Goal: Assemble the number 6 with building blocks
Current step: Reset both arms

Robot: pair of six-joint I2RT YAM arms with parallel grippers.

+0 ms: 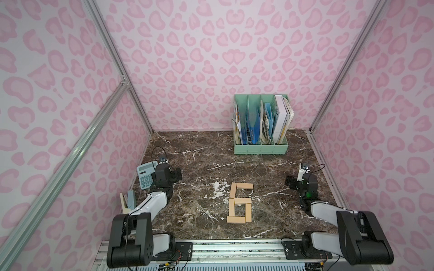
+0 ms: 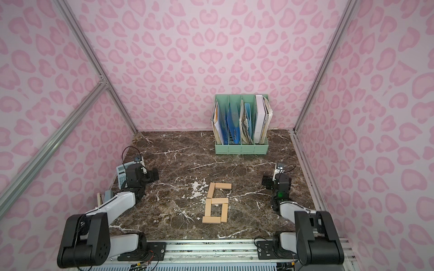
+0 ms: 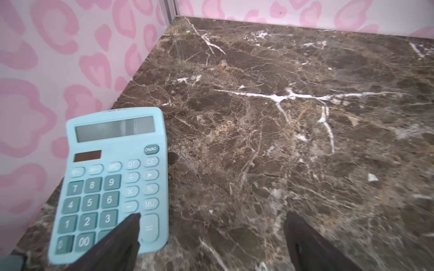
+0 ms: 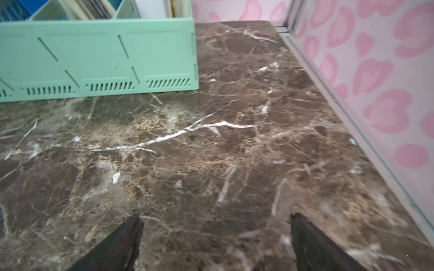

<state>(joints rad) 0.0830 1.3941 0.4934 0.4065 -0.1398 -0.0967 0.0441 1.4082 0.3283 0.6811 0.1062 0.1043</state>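
Several pale wooden building blocks lie flat on the dark marble table [image 1: 199, 164], touching end to side. Together they form a blocky number 6 [image 1: 243, 201] [image 2: 220, 201] at the front centre in both top views. Neither wrist view shows the blocks. My left gripper [image 3: 213, 214] hovers at the table's left side, well clear of the 6. It is open and holds nothing; one of its fingers [image 3: 126, 230] overlaps the calculator's lower keys. My right gripper [image 4: 215, 214] is open and empty over bare marble at the right side, also far from the 6.
A light blue calculator [image 1: 144, 176] [image 3: 112, 183] lies by the left wall, with a beige-and-grey stapler [image 1: 129, 199] in front of it. A green file organiser [image 1: 260, 146] [image 4: 98, 58] with papers stands at the back right. Pink patterned walls enclose three sides.
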